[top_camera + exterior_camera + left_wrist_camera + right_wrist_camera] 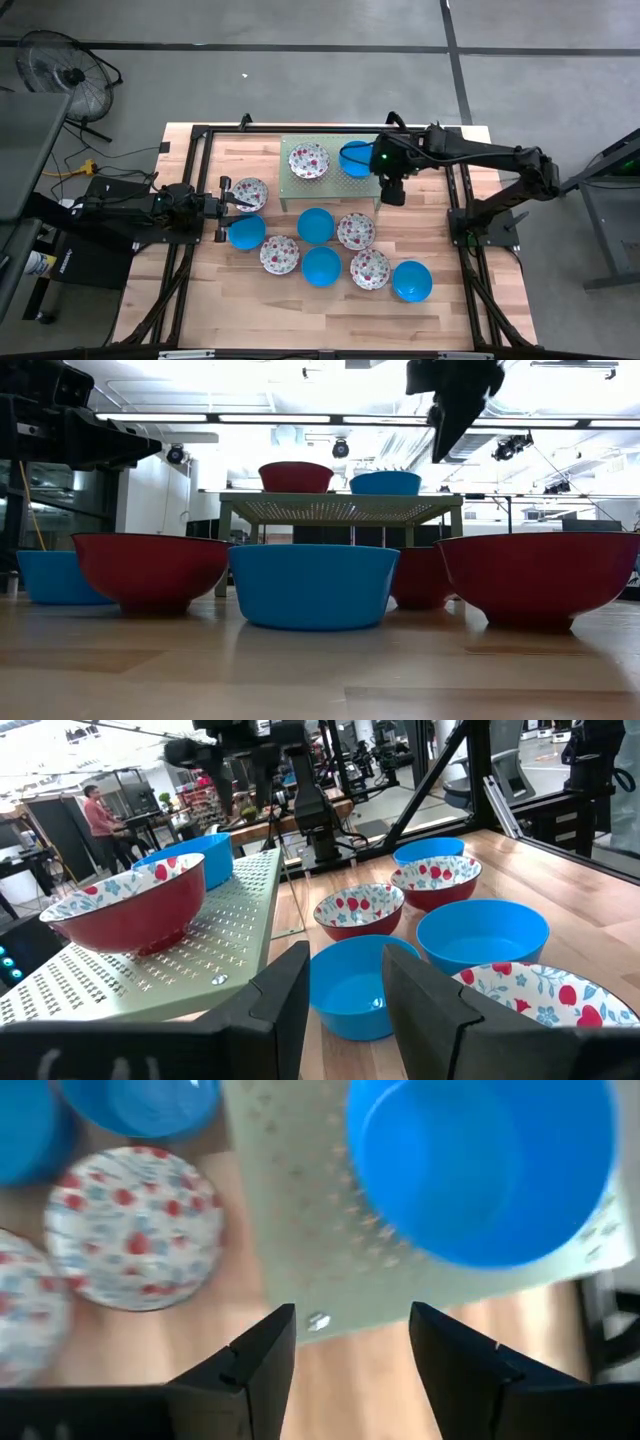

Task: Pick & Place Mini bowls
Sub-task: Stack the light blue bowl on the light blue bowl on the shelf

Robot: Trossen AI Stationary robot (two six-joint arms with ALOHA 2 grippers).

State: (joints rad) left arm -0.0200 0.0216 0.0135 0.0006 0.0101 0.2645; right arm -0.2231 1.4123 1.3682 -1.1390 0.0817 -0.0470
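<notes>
On the pale green perforated stand (330, 195) at the back of the worktop (190, 300) sit two mini bowls: a floral bowl (309, 161) toward the left arm's side and a blue bowl (356, 158) beside it. Right gripper (352, 1342) hovers above the stand's edge next to the blue bowl; its fingers stand partly apart with nothing between them. Right wrist view looks down on that blue bowl, clear of the fingers and resting on the stand.

Left gripper (345, 978) is well above the worktop on the left side, aimed across the bowl group. Its fingers are partly apart, and nothing is seen gripped between them. High view puts it just beside a floral bowl (249, 193) and a blue bowl (246, 232).

Rest of the mini bowls lie on bare wood in front of the stand, in a loose cluster:
- blue bowl (316, 225), just in front of the stand
- floral bowl (356, 231), beside it
- floral bowl (279, 254)
- blue bowl (321, 266)
- floral bowl (370, 269)
- blue bowl (411, 281), farthest toward the right arm's side

All bowls are upright. Low view shows the floral bowls red on the outside. A person (100, 815) stands in the room beyond the worktop, seen in the left wrist view.
</notes>
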